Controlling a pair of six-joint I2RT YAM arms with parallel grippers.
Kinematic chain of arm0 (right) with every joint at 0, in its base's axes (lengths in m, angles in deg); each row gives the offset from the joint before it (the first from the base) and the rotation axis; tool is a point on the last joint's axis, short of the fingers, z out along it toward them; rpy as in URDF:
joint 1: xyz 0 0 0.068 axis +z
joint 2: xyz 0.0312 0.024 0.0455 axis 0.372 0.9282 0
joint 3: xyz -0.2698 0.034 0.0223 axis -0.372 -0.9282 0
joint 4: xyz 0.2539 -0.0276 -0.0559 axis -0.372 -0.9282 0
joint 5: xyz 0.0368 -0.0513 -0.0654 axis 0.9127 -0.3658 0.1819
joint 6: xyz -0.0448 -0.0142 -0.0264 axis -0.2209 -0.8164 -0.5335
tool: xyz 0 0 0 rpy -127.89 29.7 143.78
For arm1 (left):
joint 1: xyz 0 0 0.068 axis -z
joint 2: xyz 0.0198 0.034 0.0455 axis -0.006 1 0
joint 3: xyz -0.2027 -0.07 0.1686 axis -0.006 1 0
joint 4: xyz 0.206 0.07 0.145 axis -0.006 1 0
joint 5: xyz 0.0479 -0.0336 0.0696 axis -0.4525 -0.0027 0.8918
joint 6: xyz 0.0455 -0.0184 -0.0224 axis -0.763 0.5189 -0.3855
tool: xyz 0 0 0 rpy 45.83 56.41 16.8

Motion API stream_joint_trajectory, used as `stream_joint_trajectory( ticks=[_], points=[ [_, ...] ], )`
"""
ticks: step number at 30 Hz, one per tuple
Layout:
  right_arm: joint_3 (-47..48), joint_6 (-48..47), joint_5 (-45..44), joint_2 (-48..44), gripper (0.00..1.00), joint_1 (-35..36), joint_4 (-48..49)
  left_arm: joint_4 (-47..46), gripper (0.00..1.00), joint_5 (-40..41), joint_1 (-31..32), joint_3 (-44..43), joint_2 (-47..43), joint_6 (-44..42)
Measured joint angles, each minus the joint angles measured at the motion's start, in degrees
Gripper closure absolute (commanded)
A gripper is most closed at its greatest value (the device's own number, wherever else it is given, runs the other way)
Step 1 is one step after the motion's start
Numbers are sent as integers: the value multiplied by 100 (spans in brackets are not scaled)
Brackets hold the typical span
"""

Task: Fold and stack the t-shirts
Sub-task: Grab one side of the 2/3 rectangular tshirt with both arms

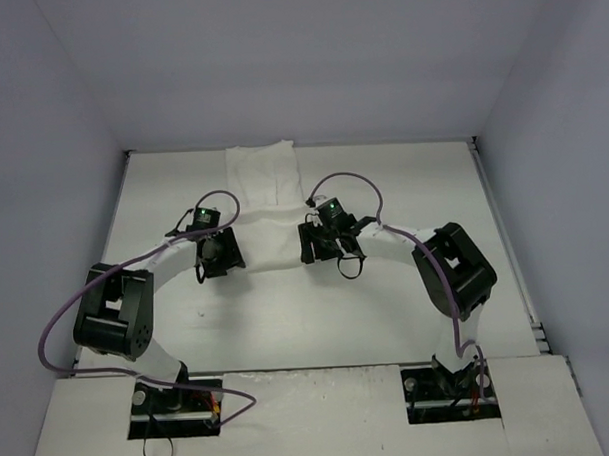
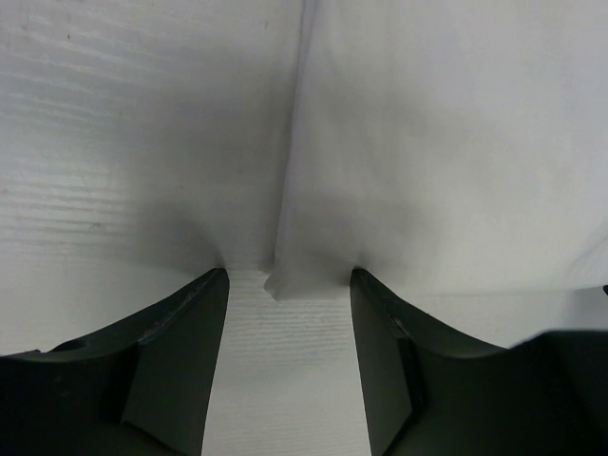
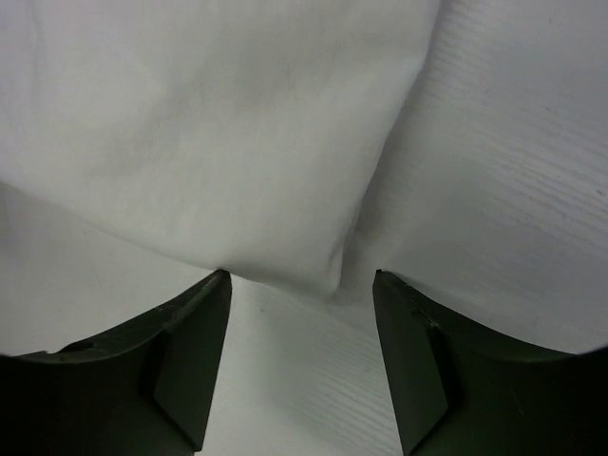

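Observation:
A white t-shirt (image 1: 266, 189) lies flat on the table, reaching from the back wall down toward the middle, with only plain white fabric showing. My left gripper (image 1: 218, 257) is at its near left corner and my right gripper (image 1: 330, 249) at its near right corner. In the left wrist view the shirt's corner (image 2: 294, 275) rests on the table between the fingertips of the left gripper (image 2: 290, 277), whose jaws are open. The right gripper (image 3: 302, 277) is also open, and a rounded shirt corner (image 3: 313, 256) lies just beyond its fingertips, not gripped.
Pale walls enclose the white table (image 1: 407, 304) at the back and both sides. Purple cables (image 1: 348, 178) loop over each arm. The two arm bases (image 1: 176, 408) sit on a raised strip at the near edge.

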Motion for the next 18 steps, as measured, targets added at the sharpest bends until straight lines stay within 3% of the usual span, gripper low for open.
stream_joint_trajectory(
  ticks=[4,9,12,14,18],
  points=[
    [47,0,-11,117,56,21,212,-106,55,-119,-116,-142,172,-20],
    [17,24,-31,176,70,24,414,-285,81,-201,-135,-162,268,-86],
    [-76,45,-48,180,92,26,570,-424,99,-263,-118,-77,294,-71],
    [-163,77,-58,175,99,26,680,-521,100,-305,-73,8,279,-32],
    [-424,134,-88,71,100,29,968,-679,100,-448,0,206,151,28]
  ],
)
